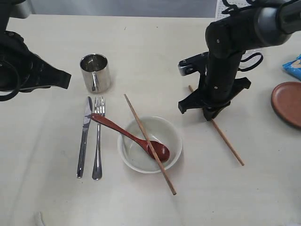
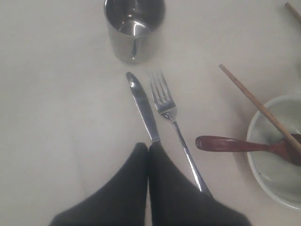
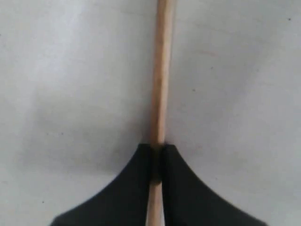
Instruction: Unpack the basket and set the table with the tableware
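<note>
Beside the bowl [image 1: 170, 133] — right gripper [image 3: 157, 162] is clamping the loose chopstick [image 3: 162, 75]; left gripper [image 2: 148, 157] is hovering, jaws together. Next step is likely calling for a level lift.

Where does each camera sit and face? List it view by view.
Exterior: high over the table, looking down; left gripper and right gripper show.
Left wrist: above the table, looking down past the shut left gripper at knife and fork.
Right wrist: low over the table, right gripper shut on a chopstick.
Shared: exterior and left wrist both show the mug.
</note>
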You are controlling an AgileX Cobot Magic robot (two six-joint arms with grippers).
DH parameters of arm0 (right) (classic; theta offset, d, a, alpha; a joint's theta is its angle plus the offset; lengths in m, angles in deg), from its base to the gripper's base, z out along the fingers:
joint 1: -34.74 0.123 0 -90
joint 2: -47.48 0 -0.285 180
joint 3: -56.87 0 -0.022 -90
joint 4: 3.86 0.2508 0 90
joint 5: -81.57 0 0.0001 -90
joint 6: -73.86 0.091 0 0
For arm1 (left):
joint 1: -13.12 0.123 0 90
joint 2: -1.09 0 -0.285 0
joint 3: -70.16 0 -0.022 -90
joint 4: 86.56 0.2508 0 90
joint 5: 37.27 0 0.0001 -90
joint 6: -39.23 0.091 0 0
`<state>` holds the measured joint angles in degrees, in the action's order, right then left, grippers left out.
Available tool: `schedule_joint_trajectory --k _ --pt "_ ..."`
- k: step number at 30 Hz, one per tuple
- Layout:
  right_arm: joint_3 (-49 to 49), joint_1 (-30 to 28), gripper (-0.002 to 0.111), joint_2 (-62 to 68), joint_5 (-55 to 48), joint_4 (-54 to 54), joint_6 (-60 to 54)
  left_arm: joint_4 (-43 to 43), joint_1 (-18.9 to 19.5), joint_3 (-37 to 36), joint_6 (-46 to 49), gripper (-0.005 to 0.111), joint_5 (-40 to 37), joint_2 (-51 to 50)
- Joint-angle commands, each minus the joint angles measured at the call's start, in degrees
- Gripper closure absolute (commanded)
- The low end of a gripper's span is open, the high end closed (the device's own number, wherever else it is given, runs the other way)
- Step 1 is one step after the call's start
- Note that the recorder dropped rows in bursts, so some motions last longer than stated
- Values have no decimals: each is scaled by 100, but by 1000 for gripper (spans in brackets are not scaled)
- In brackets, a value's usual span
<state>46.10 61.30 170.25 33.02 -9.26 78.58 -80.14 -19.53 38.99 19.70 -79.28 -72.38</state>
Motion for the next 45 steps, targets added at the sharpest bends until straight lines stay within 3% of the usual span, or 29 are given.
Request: schedule_joint_trajectory --k 1,8,16,26,45 --pt "-120 49 108 -430 -253 455 -72 -66 1 -35 15 107 19 44" --pt "-120 714 109 -1537 -253 1628 -471 -80 1 -35 15 107 19 44" --pt "-120 1225 109 -1607 -206 1990 -471 -80 1 -35 15 107 19 44" --pt "-120 1298 109 -1405 -64 2731 -873 -80 1 -35 15 107 19 44" --pt "-120 1298 109 -1396 -143 2798 -887 -88 1 -35 15 107 31 44"
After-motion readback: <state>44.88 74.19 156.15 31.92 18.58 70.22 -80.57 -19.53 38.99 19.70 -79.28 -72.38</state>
